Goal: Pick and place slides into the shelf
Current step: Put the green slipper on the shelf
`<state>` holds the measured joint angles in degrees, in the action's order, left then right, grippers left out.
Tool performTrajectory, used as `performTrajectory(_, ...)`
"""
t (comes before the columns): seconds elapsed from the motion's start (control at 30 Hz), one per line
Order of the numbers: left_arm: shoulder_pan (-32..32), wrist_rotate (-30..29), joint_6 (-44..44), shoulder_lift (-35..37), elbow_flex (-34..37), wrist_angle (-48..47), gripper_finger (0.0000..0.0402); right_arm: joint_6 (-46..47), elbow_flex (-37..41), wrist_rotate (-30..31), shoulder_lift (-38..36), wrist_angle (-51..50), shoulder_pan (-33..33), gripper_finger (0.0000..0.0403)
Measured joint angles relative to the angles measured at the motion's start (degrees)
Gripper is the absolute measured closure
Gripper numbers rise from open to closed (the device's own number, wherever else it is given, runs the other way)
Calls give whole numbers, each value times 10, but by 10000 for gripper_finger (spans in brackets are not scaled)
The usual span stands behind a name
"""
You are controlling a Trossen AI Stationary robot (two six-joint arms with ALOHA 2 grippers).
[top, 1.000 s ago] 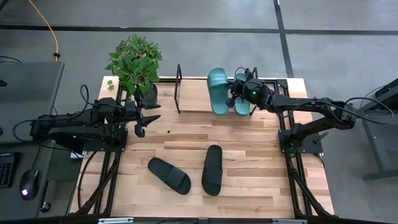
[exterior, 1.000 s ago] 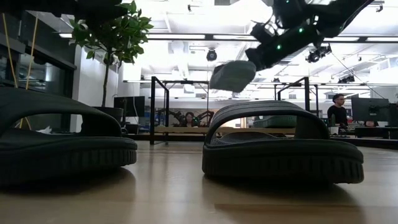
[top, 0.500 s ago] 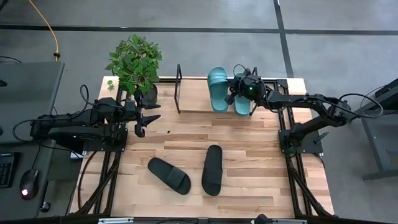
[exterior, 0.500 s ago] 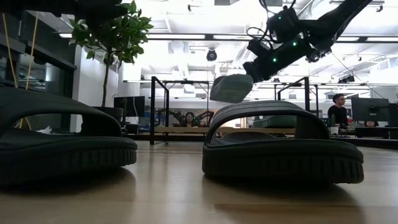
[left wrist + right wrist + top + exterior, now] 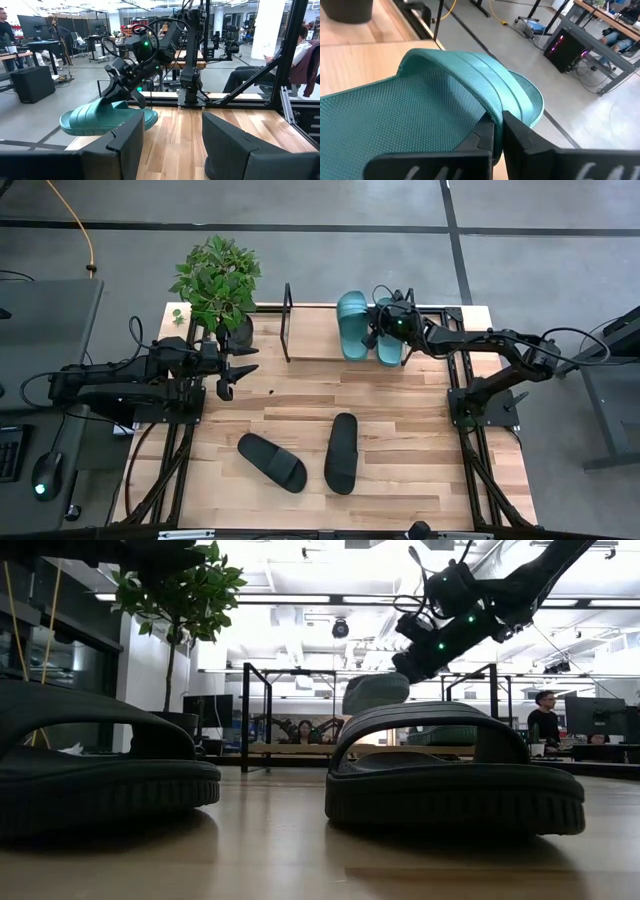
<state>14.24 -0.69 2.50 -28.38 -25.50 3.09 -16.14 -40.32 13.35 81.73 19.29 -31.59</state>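
My right gripper [image 5: 376, 332] is shut on a teal-green slide [image 5: 351, 325] over the shelf [image 5: 315, 340], a light board between black loop frames at the table's far edge. In the low view the slide [image 5: 375, 692] hangs clear above the board. The second teal-green slide [image 5: 390, 350] lies on the shelf board, partly under the right gripper. Two black slides [image 5: 272, 461] [image 5: 341, 452] lie sole-down on the tabletop near the front. My left gripper [image 5: 238, 370] waits open and empty at the table's left. My right gripper pinches the slide's ribbed strap at its side end [image 5: 490, 112], where it joins the sole's edge, one finger [image 5: 482, 135] on the footbed side and one [image 5: 520, 134] outside. The fingers come from the table's right, slanting down. The slide [image 5: 105, 117] hangs about level, lifted clear.
A potted plant [image 5: 215, 280] stands at the far left, just left of the shelf's left loop frame [image 5: 288, 320]. The right loop frame [image 5: 455, 320] stands by the right arm. Bare tabletop lies between the shelf and the black slides. People sit beyond the table.
My right gripper has gone down toward the shelf board and a little toward the table's far edge, still shut on the teal-green slide. The slide has come lower with it and stays about level.
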Motion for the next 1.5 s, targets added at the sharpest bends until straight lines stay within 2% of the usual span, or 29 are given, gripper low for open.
performTrajectory(0.53,0,0,-1,0,0,0,218,-9,0,34,0,-35,-2,403)
performTrajectory(1.5,0,0,-4,0,0,2,218,-7,0,28,0,-63,-25,403)
